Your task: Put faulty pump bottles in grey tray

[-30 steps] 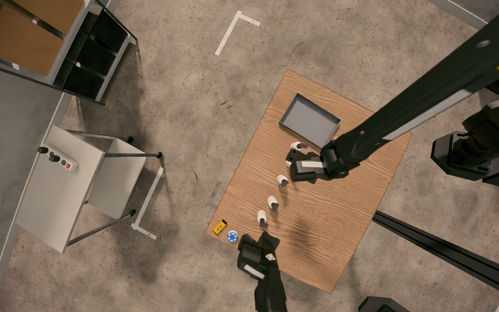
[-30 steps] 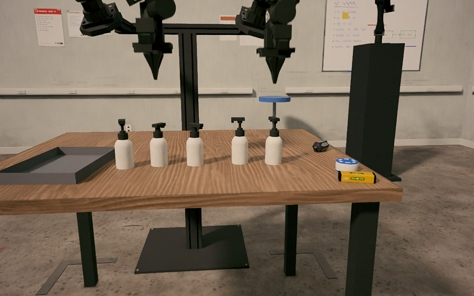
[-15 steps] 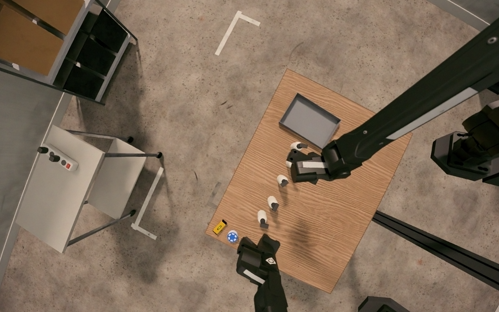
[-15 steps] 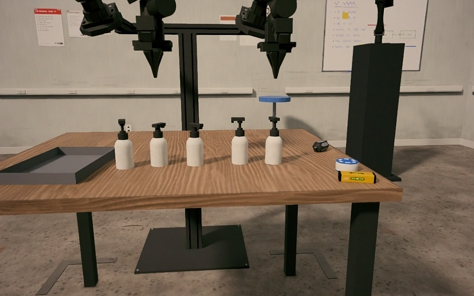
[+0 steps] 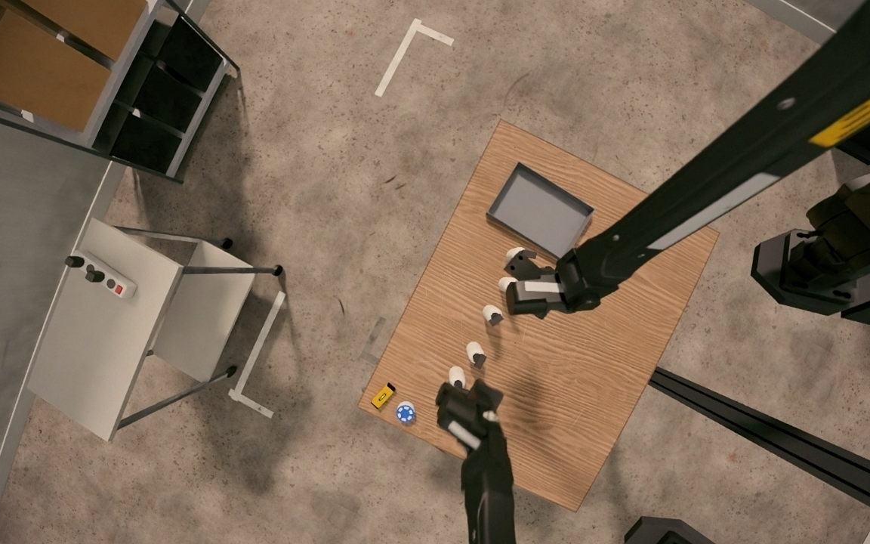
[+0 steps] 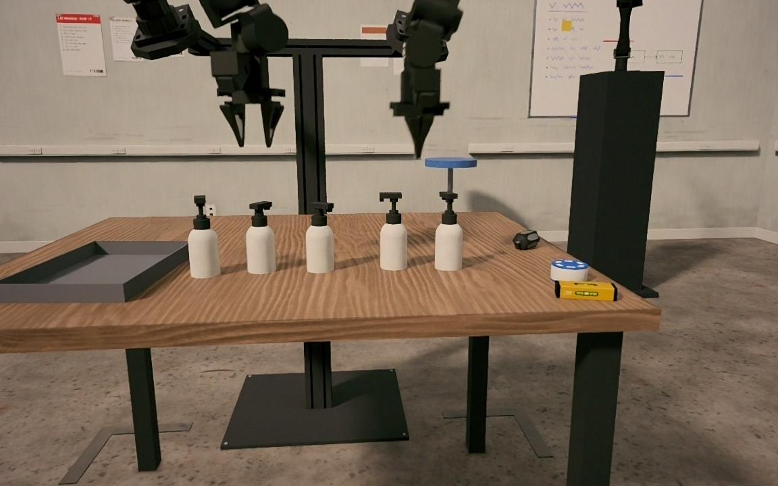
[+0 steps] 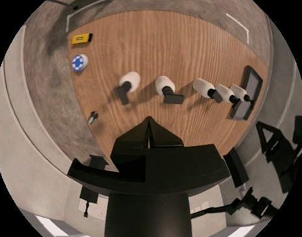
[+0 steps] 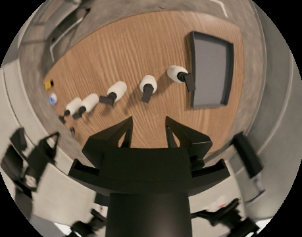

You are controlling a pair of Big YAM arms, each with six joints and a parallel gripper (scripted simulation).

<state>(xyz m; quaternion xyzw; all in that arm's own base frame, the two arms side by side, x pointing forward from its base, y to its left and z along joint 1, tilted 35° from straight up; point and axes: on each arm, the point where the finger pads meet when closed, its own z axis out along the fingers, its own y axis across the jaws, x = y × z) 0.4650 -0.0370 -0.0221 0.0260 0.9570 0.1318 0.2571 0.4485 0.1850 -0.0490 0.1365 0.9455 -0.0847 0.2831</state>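
Observation:
Five white pump bottles stand upright in a row on the wooden table: the first [image 6: 204, 244] beside the grey tray [image 6: 89, 268], then the second [image 6: 260, 241], third [image 6: 319, 241], fourth [image 6: 393, 238] and fifth [image 6: 448, 238]. The pump heads of the second and third sit lower than the others. The tray is empty. My right gripper [image 6: 252, 142] is open and empty, high above the second bottle. It also shows in the right wrist view [image 8: 148, 120]. My left gripper [image 6: 419, 150] is shut on nothing, high above the gap between the fourth and fifth bottles.
A blue-and-white tape roll [image 6: 568, 268], a yellow level [image 6: 585, 291] and a small black object [image 6: 526, 239] lie at the table end far from the tray. A tall black pillar [image 6: 612, 175] stands beside that end. The arms' mast [image 6: 307, 121] rises behind the table.

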